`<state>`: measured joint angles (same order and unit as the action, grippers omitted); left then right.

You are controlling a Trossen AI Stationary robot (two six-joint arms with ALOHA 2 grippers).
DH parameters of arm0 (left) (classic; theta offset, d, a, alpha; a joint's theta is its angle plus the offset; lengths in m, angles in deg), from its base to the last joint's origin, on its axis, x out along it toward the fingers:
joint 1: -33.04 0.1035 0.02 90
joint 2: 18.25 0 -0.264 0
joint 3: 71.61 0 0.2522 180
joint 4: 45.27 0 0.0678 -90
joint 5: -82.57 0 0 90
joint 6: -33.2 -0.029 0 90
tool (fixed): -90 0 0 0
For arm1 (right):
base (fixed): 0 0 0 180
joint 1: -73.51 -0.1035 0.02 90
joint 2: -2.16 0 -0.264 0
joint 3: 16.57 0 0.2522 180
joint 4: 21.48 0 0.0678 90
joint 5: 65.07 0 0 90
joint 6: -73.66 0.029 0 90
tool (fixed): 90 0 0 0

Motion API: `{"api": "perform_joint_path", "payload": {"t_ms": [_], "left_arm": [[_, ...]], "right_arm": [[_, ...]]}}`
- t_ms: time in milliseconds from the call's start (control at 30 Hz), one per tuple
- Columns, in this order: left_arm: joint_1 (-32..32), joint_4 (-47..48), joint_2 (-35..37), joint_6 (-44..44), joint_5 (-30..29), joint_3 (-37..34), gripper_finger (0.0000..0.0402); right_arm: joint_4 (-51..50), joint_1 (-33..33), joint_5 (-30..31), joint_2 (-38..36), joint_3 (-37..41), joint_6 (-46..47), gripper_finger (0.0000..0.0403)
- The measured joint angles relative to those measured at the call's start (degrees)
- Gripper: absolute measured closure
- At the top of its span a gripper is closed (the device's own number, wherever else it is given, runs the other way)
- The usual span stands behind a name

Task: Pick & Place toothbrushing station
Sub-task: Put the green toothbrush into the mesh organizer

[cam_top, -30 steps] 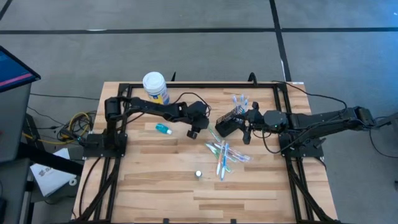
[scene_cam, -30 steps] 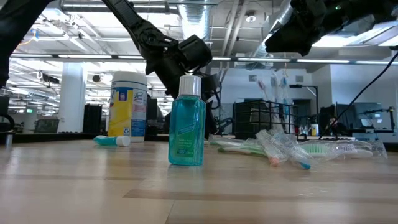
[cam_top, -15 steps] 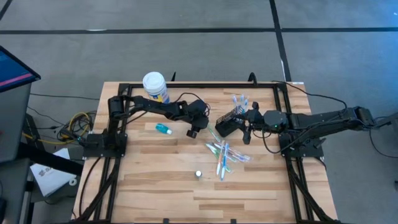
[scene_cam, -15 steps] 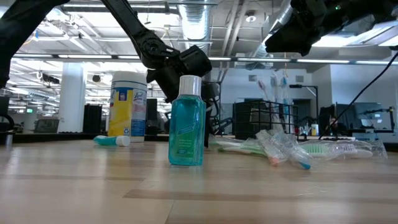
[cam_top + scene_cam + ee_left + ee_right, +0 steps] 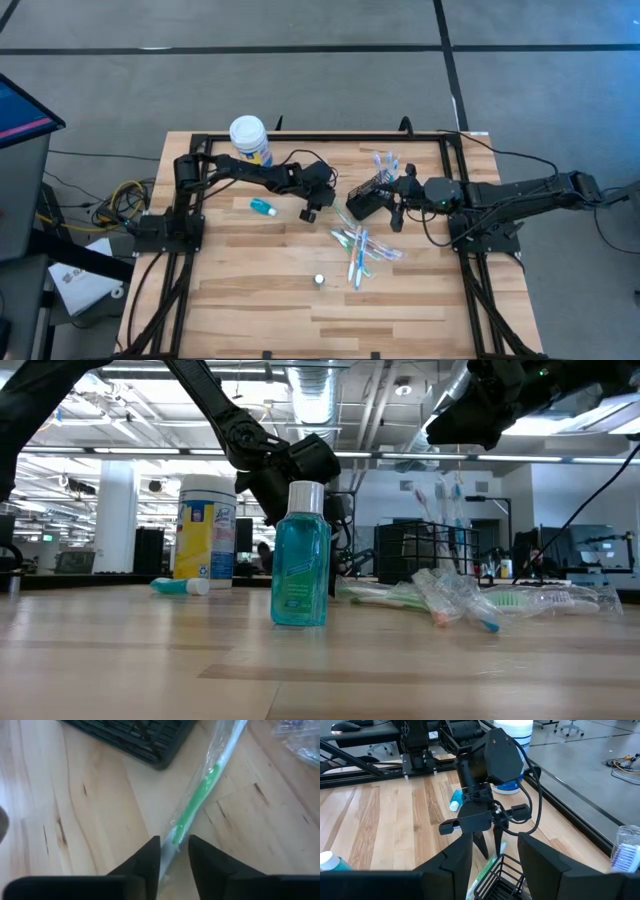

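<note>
Desk: pale wooden plank top.
Left gripper: mid-desk, fingers narrowly parted, tips astride a wrapped green-handled toothbrush.
Right gripper: fingers parted well above the black wire-mesh holder, towards the far right edge.
Loose toothbrushes: heaped nearby.

**No legible writing in any view**

The jar beside the bottle carries a yellow-and-blue label with printed marks, too small to read in the low view. The bottle's front shows faint print, likewise unreadable. No numbers, brand names or signs can be made out elsewhere.
</note>
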<state>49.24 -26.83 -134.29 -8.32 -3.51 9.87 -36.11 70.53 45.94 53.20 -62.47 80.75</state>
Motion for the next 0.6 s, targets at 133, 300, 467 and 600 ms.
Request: {"api": "perform_joint_path", "payload": {"t_ms": [133,300,467,600], "left_arm": [[-0.10,-0.04,0.00,0.64,-0.01,0.00,0.0345],[-0.17,-0.02,0.02,1.49,0.38,0.02,0.0388],[-0.20,0.33,0.02,1.82,3.35,0.02,0.0388],[-0.80,1.60,0.09,1.51,3.61,0.13,0.0391]], "right_arm": [[-0.01,0.00,0.00,0.00,0.00,0.00,0.0255],[0.02,0.00,0.00,0.04,0.00,0.00,0.0255],[0.13,0.02,0.00,1.45,0.00,0.00,0.0255],[0.38,0.00,-0.02,3.26,0.02,-0.02,0.0255]]}}
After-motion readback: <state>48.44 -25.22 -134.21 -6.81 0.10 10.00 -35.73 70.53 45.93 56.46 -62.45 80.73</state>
